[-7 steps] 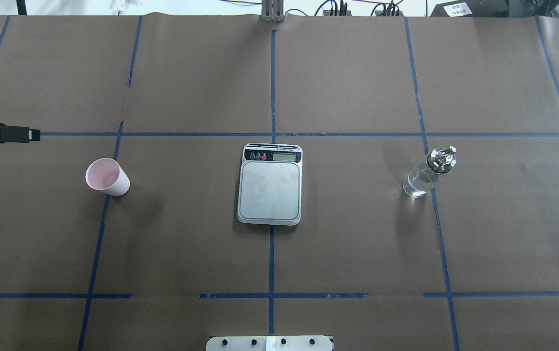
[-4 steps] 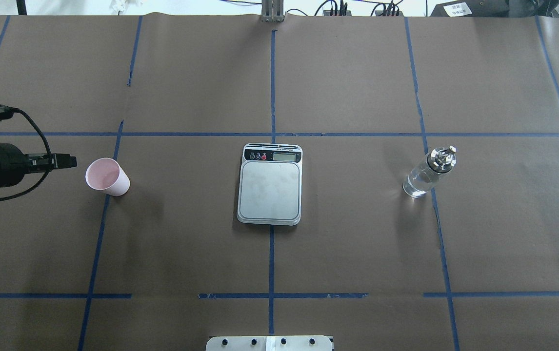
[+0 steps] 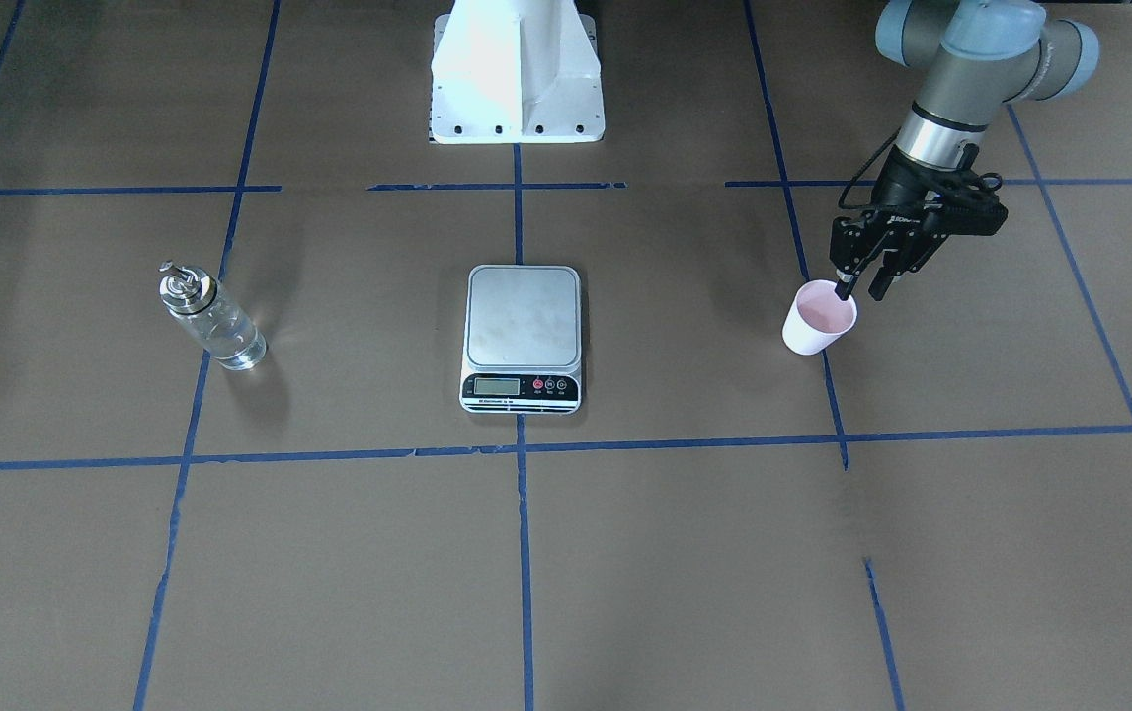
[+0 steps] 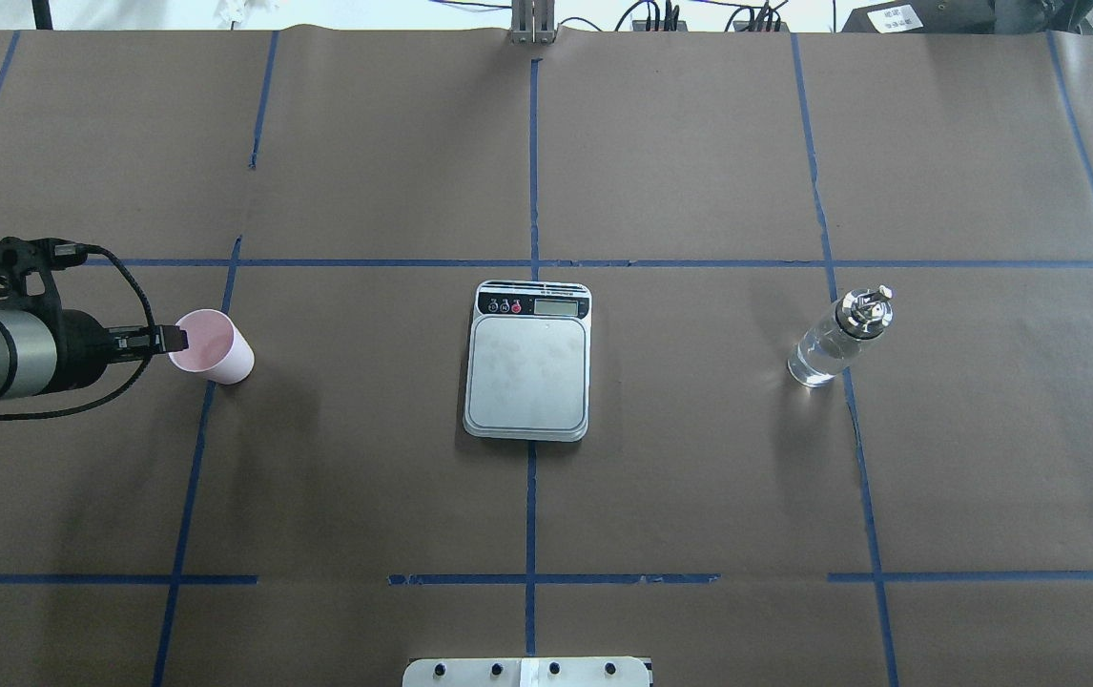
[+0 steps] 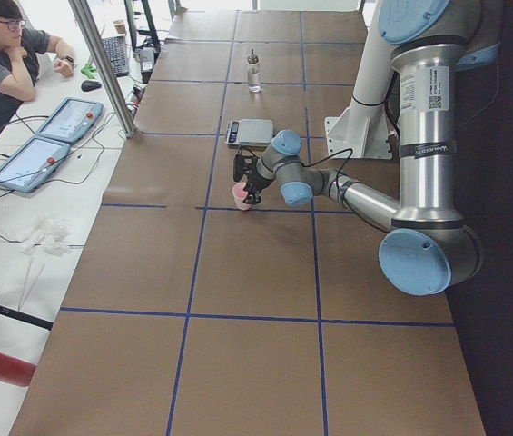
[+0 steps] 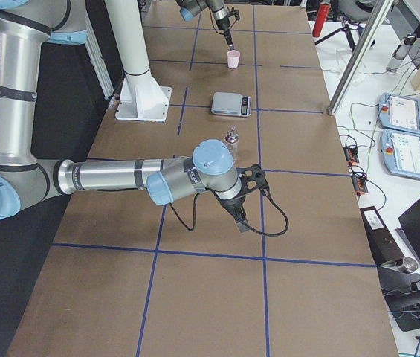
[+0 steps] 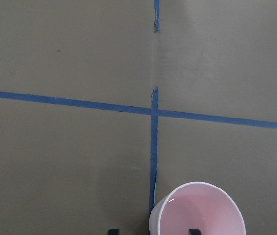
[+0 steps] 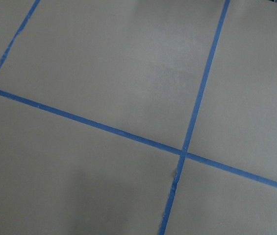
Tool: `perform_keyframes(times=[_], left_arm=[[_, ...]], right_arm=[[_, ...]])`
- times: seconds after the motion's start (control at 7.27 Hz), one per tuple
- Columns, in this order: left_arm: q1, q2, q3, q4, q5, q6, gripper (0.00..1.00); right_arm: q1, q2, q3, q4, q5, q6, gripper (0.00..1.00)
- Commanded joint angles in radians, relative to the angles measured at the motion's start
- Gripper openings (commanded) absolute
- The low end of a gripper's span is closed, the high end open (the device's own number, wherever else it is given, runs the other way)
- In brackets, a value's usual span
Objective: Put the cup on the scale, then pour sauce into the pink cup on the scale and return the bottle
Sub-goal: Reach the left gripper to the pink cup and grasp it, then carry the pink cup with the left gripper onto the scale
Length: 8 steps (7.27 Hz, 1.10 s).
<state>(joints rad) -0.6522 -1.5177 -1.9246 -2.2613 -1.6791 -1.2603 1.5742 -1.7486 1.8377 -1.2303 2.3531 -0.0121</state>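
Astride the rim of the cup point(image 3: 820, 331), the left gripper point(image 3: 859, 292) has its jaws apart, one inside, one outside, with scale point(image 3: 524, 316) and bottle point(image 3: 215, 326) well apart from them; whether the right gripper point(image 6: 238, 217) is parted I cannot tell.

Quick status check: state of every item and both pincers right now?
scale: plate bare, display unreadable.
cup: upright, empty, on the table.
bottle: upright, cap on, untouched.
left pincer: open, straddling the cup's rim, one finger inside.
right pincer: over the table, open or shut unclear.
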Motion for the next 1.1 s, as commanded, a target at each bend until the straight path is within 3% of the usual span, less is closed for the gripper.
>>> perform_keyframes(times=[0.0, 0.28, 0.69, 0.96], left_arm=[[0.006, -0.030, 0.039, 0.009, 0.002, -0.001, 0.45], [0.008, -0.029, 0.036, 0.009, 0.002, 0.001, 0.00], [0.008, -0.083, -0.005, 0.105, -0.004, 0.009, 0.00], [0.009, -0.314, -0.074, 0.446, -0.007, -0.002, 0.00]], right_arm=[[0.000, -0.003, 0.000, 0.000, 0.000, 0.000, 1.00], [0.001, -0.003, 0.000, 0.000, 0.000, -0.002, 1.00], [0.001, -0.003, 0.000, 0.000, 0.000, 0.000, 1.00], [0.001, -0.003, 0.000, 0.000, 0.000, 0.001, 1.00]])
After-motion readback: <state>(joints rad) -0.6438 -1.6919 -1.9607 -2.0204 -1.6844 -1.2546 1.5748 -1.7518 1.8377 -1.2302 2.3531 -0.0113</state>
